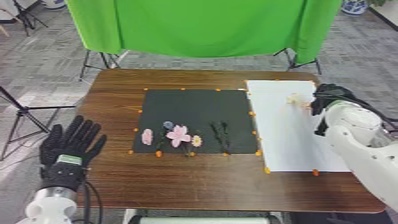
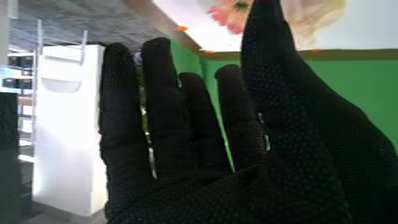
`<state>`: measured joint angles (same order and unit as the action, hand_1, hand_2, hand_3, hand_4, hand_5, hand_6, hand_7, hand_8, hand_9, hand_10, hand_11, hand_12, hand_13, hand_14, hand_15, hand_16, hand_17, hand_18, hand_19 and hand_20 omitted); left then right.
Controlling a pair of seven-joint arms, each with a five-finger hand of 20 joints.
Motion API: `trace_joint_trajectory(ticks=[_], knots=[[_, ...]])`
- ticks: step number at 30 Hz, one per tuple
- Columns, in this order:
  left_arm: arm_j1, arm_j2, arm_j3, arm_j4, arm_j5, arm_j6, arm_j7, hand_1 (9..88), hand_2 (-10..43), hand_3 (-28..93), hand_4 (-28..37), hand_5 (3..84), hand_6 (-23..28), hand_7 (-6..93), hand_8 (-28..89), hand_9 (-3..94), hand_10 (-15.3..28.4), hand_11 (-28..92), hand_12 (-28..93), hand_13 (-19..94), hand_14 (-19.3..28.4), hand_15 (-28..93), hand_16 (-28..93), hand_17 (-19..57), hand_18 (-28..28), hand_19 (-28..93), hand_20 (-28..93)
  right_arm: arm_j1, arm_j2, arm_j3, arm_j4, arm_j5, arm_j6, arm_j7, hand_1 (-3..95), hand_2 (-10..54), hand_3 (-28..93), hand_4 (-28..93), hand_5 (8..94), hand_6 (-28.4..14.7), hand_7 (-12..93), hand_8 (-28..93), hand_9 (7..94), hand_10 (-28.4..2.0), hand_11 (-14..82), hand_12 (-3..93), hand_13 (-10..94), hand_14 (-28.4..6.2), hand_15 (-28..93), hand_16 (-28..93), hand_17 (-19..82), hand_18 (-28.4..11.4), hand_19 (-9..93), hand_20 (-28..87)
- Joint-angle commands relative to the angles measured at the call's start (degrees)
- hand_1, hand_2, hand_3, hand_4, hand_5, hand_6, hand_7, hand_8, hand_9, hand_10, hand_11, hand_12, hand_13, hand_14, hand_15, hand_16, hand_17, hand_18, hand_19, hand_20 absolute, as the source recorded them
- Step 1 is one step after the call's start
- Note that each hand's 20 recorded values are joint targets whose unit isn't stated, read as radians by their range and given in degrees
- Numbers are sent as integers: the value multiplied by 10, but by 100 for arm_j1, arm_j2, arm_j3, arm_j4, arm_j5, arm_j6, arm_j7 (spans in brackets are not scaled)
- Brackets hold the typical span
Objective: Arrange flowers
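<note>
In the head view my right hand (image 1: 330,97) is over the right edge of the white sheet (image 1: 293,130), beside a pale flower (image 1: 294,98). My left hand (image 1: 69,144) is raised at the table's left edge, fingers straight. On the black sheet (image 1: 195,107) are a pink flower (image 1: 179,135), a light pink bloom (image 1: 147,137), a small daisy-like flower (image 1: 196,141), a bluish bloom (image 1: 168,125) and dark stems (image 1: 220,136). In the right wrist view my right hand (image 2: 191,150) has its fingers straight; past them show a coral flower (image 2: 233,14) and a pale bloom (image 2: 324,14).
Orange markers (image 1: 267,170) line both sheets on the brown table (image 1: 178,185). A green cloth (image 1: 204,27) hangs behind the table's far edge. Thin black stands (image 1: 25,107) are on the floor at the left.
</note>
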<state>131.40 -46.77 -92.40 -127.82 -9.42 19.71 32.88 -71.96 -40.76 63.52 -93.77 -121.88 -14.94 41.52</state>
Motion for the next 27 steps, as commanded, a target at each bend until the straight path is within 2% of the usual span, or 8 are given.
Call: trace_joint_trajectory(ticks=[1, 4, 7, 14, 18, 20, 25, 27], knots=[[2, -25, 99, -10, 7, -83, -23, 284, 164, 710, -283, 419, 94, 170, -95, 383, 160, 229, 131, 281, 157, 399, -64, -78, 154, 411, 105, 909, -175, -610, 913, 211, -228, -321, 504, 2, 706, -283, 430, -27, 158, -131, 418, -99, 98, 89, 506, -101, 227, 117, 281, -174, 588, 150], [-37, -39, 107, 3, 22, -96, -44, 284, 164, 710, -283, 419, 94, 170, -95, 383, 160, 229, 131, 281, 157, 399, -64, -78, 154, 411, 105, 908, -171, -670, 1034, 161, -339, -428, 527, 37, 666, -283, 434, -25, 155, -126, 429, -90, 107, 86, 510, -97, 224, 125, 284, -165, 589, 157], [-28, -41, 118, 1, 43, -123, -73, 284, 164, 710, -283, 419, 94, 170, -95, 383, 160, 229, 131, 281, 157, 399, -64, -78, 154, 411, 105, 783, -191, -579, 1018, 196, -637, -374, 534, 58, 641, -283, 494, -5, 167, -131, 521, -91, 108, 101, 554, -97, 238, 141, 291, -160, 586, 175], [-57, -91, 101, -7, 75, -80, -117, 284, 164, 710, -283, 419, 94, 170, -95, 383, 160, 229, 131, 281, 157, 399, -64, -78, 154, 411, 105, 197, -199, -444, 812, 158, -204, -573, 608, 47, 518, -283, 667, 14, 206, -30, 722, -83, 117, 188, 666, -84, 260, 190, 307, -162, 604, 229], [48, -90, 78, -60, 46, -107, -57, 284, 164, 710, -283, 419, 94, 170, -95, 383, 160, 229, 131, 281, 157, 399, -64, -78, 154, 411, 105, -31, -208, -312, 504, 161, -73, -636, 619, 48, 506, -283, 698, 24, 222, -17, 763, -80, 117, 212, 683, -80, 256, 201, 311, -160, 600, 238], [-4, -128, 70, -28, 77, -101, -136, 284, 164, 710, -283, 419, 94, 170, -95, 383, 160, 229, 131, 281, 157, 399, -64, -78, 154, 411, 105, -101, -136, -350, 206, 116, 133, -647, 620, 47, 508, -283, 703, 25, 223, -15, 768, -81, 116, 215, 687, -79, 255, 202, 313, -160, 601, 240], [13, -137, 39, -19, 73, -56, -124, 284, 164, 710, -283, 419, 94, 170, -95, 383, 160, 229, 131, 281, 157, 399, -64, -78, 154, 411, 105, -140, -145, -466, -583, -298, 669, -958, 611, 40, 533, -283, 711, 22, 220, -12, 777, -82, 114, 222, 696, -83, 257, 207, 316, -163, 608, 246], [6, -169, 28, -17, 100, -75, -177, 284, 164, 710, -283, 419, 94, 170, -95, 383, 160, 229, 131, 281, 157, 399, -64, -78, 154, 411, 105, -79, -182, -621, -911, -438, 1050, -1003, 606, 39, 543, -283, 714, 21, 218, -11, 778, -83, 114, 222, 699, -84, 259, 208, 317, -165, 612, 248]])
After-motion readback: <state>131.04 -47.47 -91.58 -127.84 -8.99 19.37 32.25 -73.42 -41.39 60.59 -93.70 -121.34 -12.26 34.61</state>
